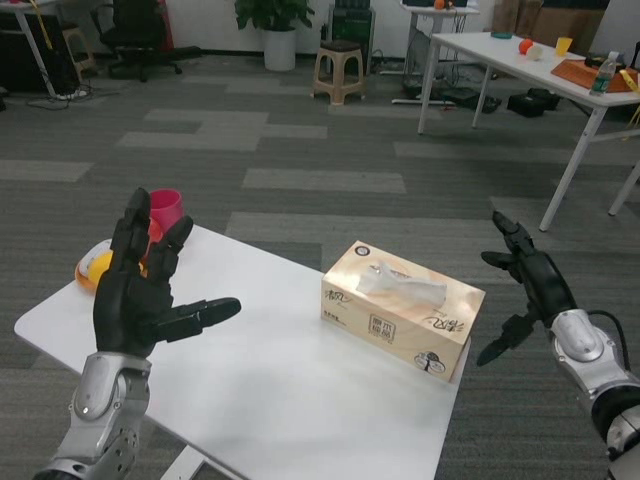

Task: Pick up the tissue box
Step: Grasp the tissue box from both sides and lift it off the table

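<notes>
A tan tissue box (pixel 402 310) with a white tissue sticking out of its top lies on the white table (pixel 270 390), near the table's right edge. My left hand (pixel 145 285) is raised above the table's left part, fingers spread and holding nothing, well to the left of the box. My right hand (pixel 528 285) hangs off the table's right side, just beyond the box, fingers apart and empty, not touching it.
A pink cup (pixel 166 208) and an orange-yellow object (pixel 97 268) sit at the table's far left corner, partly behind my left hand. Another white table (pixel 520 60) with small items stands at the back right, a stool (pixel 338 68) and a plant behind.
</notes>
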